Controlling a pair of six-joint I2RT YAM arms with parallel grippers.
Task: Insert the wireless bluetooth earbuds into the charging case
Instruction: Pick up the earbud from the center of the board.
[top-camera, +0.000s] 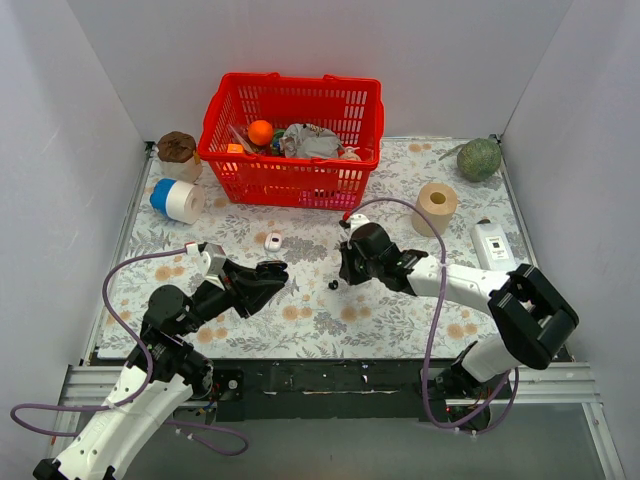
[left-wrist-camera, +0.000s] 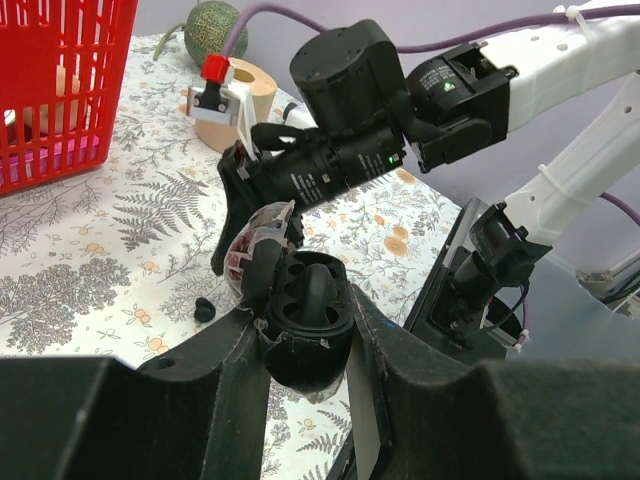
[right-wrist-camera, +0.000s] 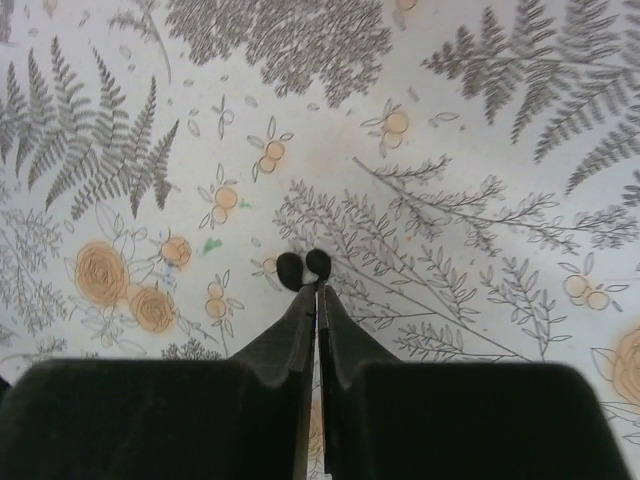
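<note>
My left gripper (top-camera: 272, 274) (left-wrist-camera: 303, 318) is shut on a black charging case (top-camera: 262, 276) (left-wrist-camera: 303, 300), held open side up above the floral tablecloth. Its dark wells show; I cannot tell if a bud sits in them. One black earbud (top-camera: 333, 285) (left-wrist-camera: 204, 308) (right-wrist-camera: 303, 267) lies on the cloth between the arms. My right gripper (top-camera: 342, 272) (left-wrist-camera: 221, 262) (right-wrist-camera: 318, 287) points down with its jaws together, tips just above and beside that bud and apart from it in the left wrist view. A small white piece (top-camera: 273, 241) lies further back.
A red basket (top-camera: 222, 110) with several items stands at the back. A blue-and-white tape roll (top-camera: 178, 200) and a brown object (top-camera: 177, 148) are at the left. A tan paper roll (top-camera: 436, 205), a green ball (top-camera: 479, 158) and a white device (top-camera: 493, 245) are at the right.
</note>
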